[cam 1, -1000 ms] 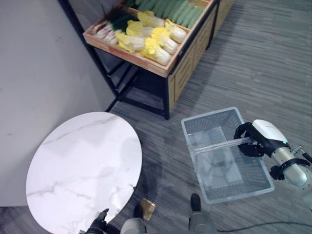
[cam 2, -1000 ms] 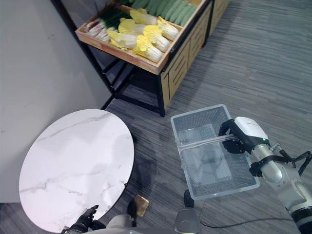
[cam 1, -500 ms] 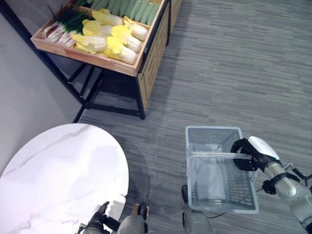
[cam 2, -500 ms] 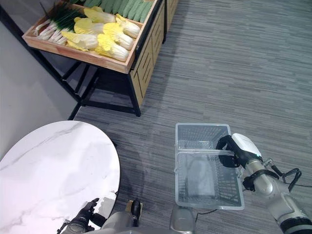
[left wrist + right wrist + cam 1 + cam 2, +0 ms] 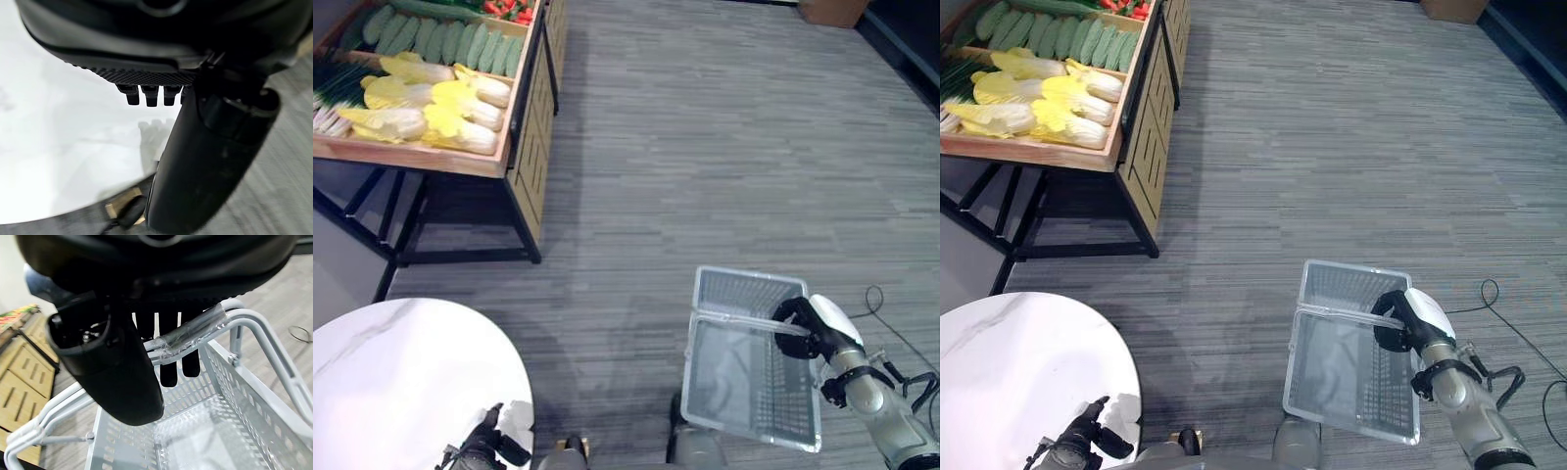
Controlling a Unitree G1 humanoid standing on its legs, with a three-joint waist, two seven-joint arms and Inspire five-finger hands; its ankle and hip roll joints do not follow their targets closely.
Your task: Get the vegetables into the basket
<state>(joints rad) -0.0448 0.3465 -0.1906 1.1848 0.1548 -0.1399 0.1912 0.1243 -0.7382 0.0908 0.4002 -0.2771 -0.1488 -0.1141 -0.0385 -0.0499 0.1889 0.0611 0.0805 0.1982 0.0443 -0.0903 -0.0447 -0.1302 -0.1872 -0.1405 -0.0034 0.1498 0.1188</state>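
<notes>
Fingers (image 5: 168, 340) of the right hand (image 5: 1408, 318) curl round the handle (image 5: 195, 330) of the empty grey basket (image 5: 749, 372), carried above the floor (image 5: 705, 147). Vegetables (image 5: 421, 98) lie far off in a wooden crate (image 5: 411, 157). Left hand (image 5: 480, 450) hovers over the white desk (image 5: 391, 382), fingers relaxed.

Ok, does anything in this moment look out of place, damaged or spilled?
Nothing stands out. The grey plastic mesh basket hangs by its taped handle from the right hand, with no vegetables in it. Yellow cabbages and green cucumbers lie tidy in the wooden crate.
</notes>
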